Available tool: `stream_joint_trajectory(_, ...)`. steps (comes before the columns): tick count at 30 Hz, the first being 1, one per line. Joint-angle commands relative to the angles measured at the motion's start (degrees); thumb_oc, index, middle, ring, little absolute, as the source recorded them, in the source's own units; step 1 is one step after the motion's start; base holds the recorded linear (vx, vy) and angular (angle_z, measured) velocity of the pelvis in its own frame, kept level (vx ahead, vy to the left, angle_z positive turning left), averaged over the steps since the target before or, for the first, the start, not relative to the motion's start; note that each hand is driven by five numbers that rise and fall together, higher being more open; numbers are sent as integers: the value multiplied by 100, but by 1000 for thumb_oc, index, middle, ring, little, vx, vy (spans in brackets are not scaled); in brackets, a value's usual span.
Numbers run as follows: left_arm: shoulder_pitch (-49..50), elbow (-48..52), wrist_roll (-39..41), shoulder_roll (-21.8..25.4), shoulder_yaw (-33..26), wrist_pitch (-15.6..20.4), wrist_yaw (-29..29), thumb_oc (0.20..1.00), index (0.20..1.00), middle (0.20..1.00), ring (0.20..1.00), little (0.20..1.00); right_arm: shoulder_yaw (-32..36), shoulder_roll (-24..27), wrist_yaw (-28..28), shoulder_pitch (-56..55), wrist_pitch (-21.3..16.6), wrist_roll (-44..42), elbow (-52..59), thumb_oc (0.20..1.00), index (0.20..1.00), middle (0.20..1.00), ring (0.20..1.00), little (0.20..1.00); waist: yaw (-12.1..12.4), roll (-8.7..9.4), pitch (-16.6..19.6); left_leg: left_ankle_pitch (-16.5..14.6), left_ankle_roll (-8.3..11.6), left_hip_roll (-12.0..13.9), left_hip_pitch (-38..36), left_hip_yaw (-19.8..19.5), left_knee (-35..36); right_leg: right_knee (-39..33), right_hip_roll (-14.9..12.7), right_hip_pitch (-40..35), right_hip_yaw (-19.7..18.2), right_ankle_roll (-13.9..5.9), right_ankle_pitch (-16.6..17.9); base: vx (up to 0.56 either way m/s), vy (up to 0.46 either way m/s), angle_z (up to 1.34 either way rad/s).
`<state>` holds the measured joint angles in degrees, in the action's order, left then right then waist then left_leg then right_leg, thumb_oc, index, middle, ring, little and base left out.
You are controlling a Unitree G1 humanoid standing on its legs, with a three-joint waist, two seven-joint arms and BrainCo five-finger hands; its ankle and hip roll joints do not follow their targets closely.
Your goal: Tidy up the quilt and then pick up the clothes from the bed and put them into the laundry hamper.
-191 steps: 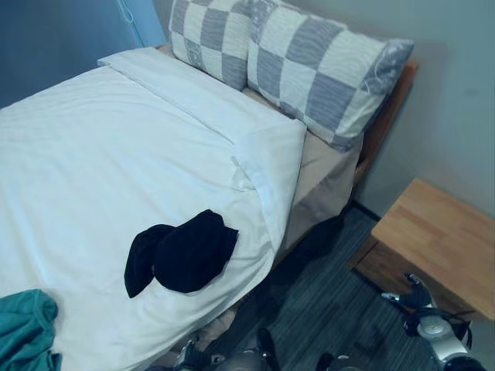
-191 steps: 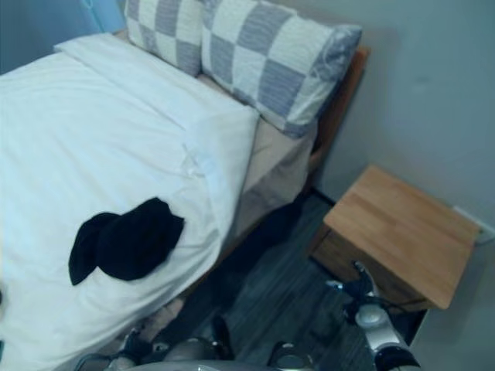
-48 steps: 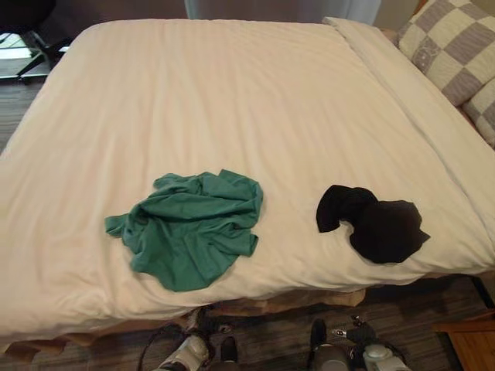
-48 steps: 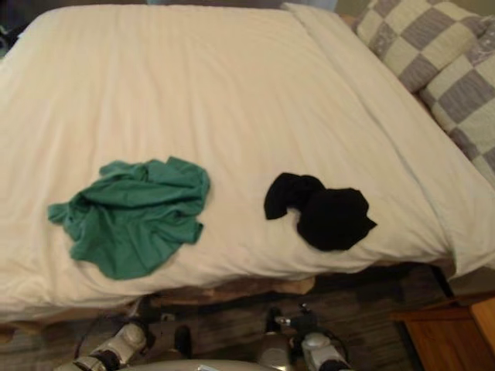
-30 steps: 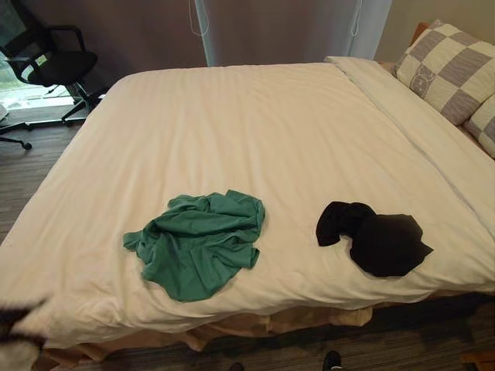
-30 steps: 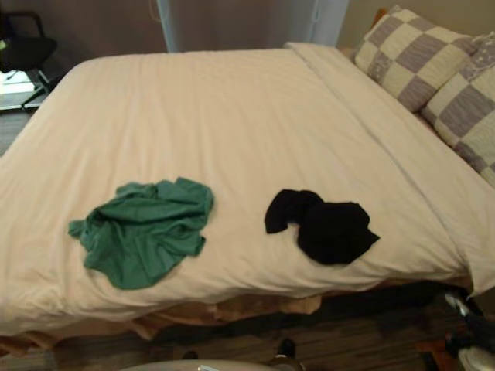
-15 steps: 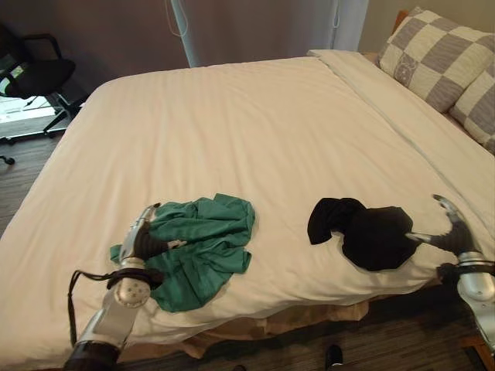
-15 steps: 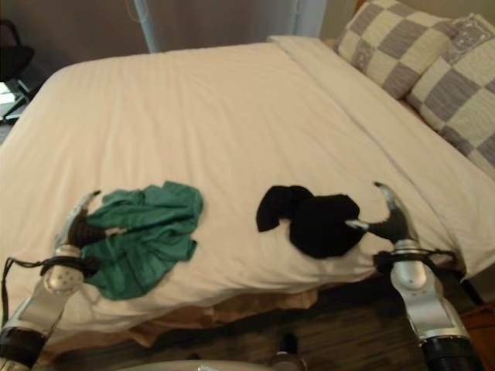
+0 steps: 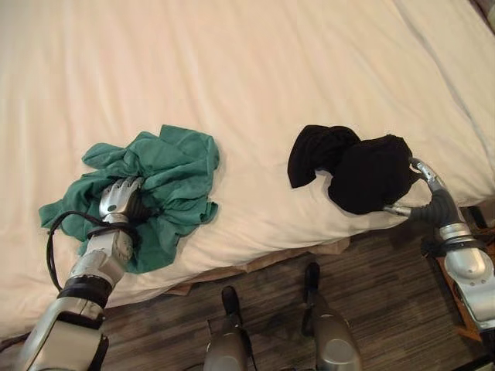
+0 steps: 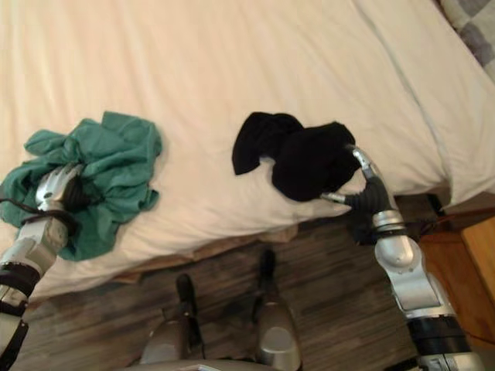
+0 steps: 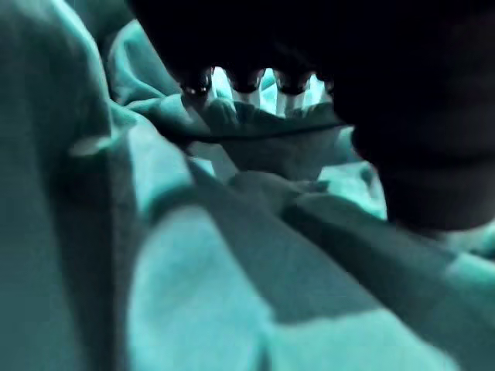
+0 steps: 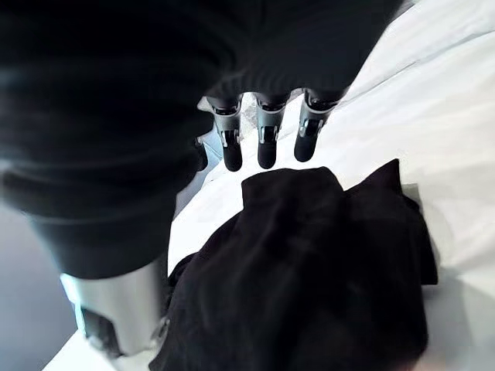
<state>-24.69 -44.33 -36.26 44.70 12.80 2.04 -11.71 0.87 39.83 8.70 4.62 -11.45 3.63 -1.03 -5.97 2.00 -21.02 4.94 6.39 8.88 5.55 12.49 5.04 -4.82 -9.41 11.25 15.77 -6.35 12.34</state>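
While the left hand (image 9: 117,199) curls into the green garment (image 9: 166,174) on the quilt (image 9: 255,69), the spread right hand (image 9: 427,193) should close deep around the black garment (image 9: 363,171), gathering loose folds.

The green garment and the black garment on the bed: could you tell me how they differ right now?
The green garment is loosely spread, the black garment more bunched. The left hand rests on the green one with fingers curled in its folds; the right hand is open beside the black one. Both lie near the quilt's edge.
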Motion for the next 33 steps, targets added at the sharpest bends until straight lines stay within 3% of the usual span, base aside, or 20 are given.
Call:
stream_joint_trajectory(1, 827, -341, 322, -359, 61, 17, 293, 200, 200, 200, 200, 200, -85, 157, 330, 563, -226, 385, 106, 1000, 1000, 1000, 1000, 1000, 264, 329, 26, -282, 205, 271, -145, 69, -4, 125, -521, -332, 57, -588, -702, 5, -18, -5)
stream_joint_trajectory(2, 1246, -51, 752, -616, -86, 169, 252, 200, 200, 200, 200, 200, -361, 215, 338, 787, -83, 686, -59, 1000, 1000, 1000, 1000, 1000, 358, 273, -16, -290, 200, 232, -195, 42, -4, 144, -549, -404, 79, -556, -711, -23, -4, 5)
stream_joint_trajectory(3, 1262, -41, 752, -615, -106, 167, 255, 200, 200, 200, 200, 200, -384, 217, 345, 809, -86, 687, -71, 1000, 1000, 1000, 1000, 1000, 338, 281, -13, -267, 193, 222, -176, 37, -4, 139, -559, -391, 80, -551, -691, -19, 3, 7)
stream_joint_trajectory(9, 2430, 1559, 1661, -701, -648, 635, 7, 200, 200, 200, 200, 200, -1440, -36, 215, 1723, 373, 711, -1495, 1000, 1000, 1000, 1000, 1000, 793, 54, -161, -232, 208, 124, -174, -169, -4, 222, -685, -555, 288, -489, -730, -46, -9, 17)
stream_joint_trajectory(11, 2702, 1854, 2344, -803, -962, 812, -50, 200, 200, 200, 200, 200, -1593, -366, 198, 1816, 567, 358, -2361, 1000, 1000, 1000, 1000, 1000, 1083, -92, -192, -226, 231, 59, -174, -358, -4, 335, -765, -691, 464, -463, -811, -17, -53, 36)
stream_joint_trajectory(13, 2714, 1866, 2346, -801, -980, 807, -45, 200, 200, 200, 200, 200, -1609, -373, 203, 1837, 558, 356, -2380, 1000, 1000, 1000, 1000, 1000, 1057, -80, -181, -204, 223, 45, -143, -374, -4, 326, -777, -675, 478, -462, -792, -1, -38, 46)
stream_joint_trajectory(14, 2883, 2073, 2734, -805, -1168, 904, -3, 200, 200, 200, 200, 200, -1738, -504, 119, 1953, 743, 330, -3118, 1000, 1000, 1000, 1000, 1000, 1275, -202, -165, -208, 246, 2, -138, -534, -4, 422, -837, -779, 653, -448, -890, 10, -45, 56)
stream_joint_trajectory(15, 2888, 2081, 2736, -804, -1179, 901, 1, 200, 200, 200, 200, 200, -1747, -509, 121, 1968, 736, 329, -3131, 1000, 1000, 1000, 1000, 1000, 1258, -194, -160, -189, 240, -8, -115, -546, -4, 415, -845, -769, 664, -447, -873, 29, -78, 50)
stream_joint_trajectory(17, 3122, 2290, 3041, -767, -1414, 944, 60, 200, 200, 200, 200, 200, -1893, -629, -15, 2081, 1026, 561, -3952, 1000, 1000, 1000, 1000, 1000, 1480, -336, -86, -185, 269, -49, -99, -735, -4, 511, -916, -892, 896, -444, -967, 36, -64, 26)
stream_joint_trajectory(18, 3299, 2469, 3385, -789, -1649, 973, 147, 200, 200, 200, 200, 200, -1892, -772, -97, 2081, 1141, 548, -4467, 200, 200, 200, 200, 200, 1565, -394, -20, -179, 265, -74, -72, -859, -4, 536, -933, -962, 1014, -437, -1005, 84, -74, 53)
stream_joint_trajectory(19, 3569, 2709, 4004, -908, -1978, 1069, 365, 200, 200, 200, 200, 200, -1757, -994, -206, 2029, 1248, 363, -5133, 200, 200, 200, 200, 200, 1705, -480, 135, -172, 263, -113, -60, -1007, -4, 563, -951, -1082, 1195, -438, -1063, 91, -64, 58)
stream_joint_trajectory(22, 3740, 2825, 4610, -1093, -2225, 1078, 621, 200, 200, 200, 200, 200, -1621, -1183, -305, 1840, 1247, 130, -5381, 200, 200, 200, 200, 200, 1768, -515, 270, -173, 251, -150, -58, -1145, -4, 590, -964, -1204, 1339, -434, -1115, 66, -30, 49)
stream_joint_trajectory(25, 3826, 2587, 5972, -1626, -2375, 896, 1114, 200, 200, 200, 200, 200, -1444, -1408, -447, 1407, 1107, -371, -4890, 200, 200, 200, 200, 200, 1767, -533, 404, -176, 226, -168, -93, -1300, -4, 706, -953, -1308, 1471, -418, -1229, 51, -28, 38)
stream_joint_trajectory(27, 3796, 2079, 6328, -1873, -2325, 755, 1186, 200, 200, 200, 200, 200, -1488, -1674, -667, 1059, 971, -745, -4421, 200, 200, 200, 200, 200, 1737, -516, 451, -173, 229, -160, -143, -1371, -4, 778, -917, -1381, 1525, -392, -1314, 55, -62, 31)
stream_joint_trajectory(28, 3743, 1606, 6418, -2014, -2234, 611, 1185, 200, 200, 200, 200, 200, -1971, -1920, -1075, 774, 819, -737, -3685, 200, 200, 200, 200, 200, 1743, -493, 488, -161, 252, -125, -196, -1448, -4, 836, -839, -1452, 1558, -342, -1433, 46, -70, 23)
stream_joint_trajectory(31, 3766, 1448, 6567, -2131, -2198, 617, 1196, 200, 200, 200, 200, 200, -2503, -2079, -1399, 607, 711, -734, -3194, 200, 200, 200, 200, 200, 1794, -493, 508, -132, 298, -71, -220, -1507, -4, 831, -753, -1533, 1625, -299, -1529, 26, -87, 14)
stream_joint_trajectory(33, 3780, 1218, 6775, -2305, -2068, 672, 1179, 200, 200, 200, 200, 200, -3401, -2408, -2051, 679, 649, -1392, -2578, 200, 200, 200, 200, 200, 1925, -496, 507, -25, 379, 13, -235, -1547, -4, 688, -623, -1693, 1720, -252, -1581, 7, -91, 10)
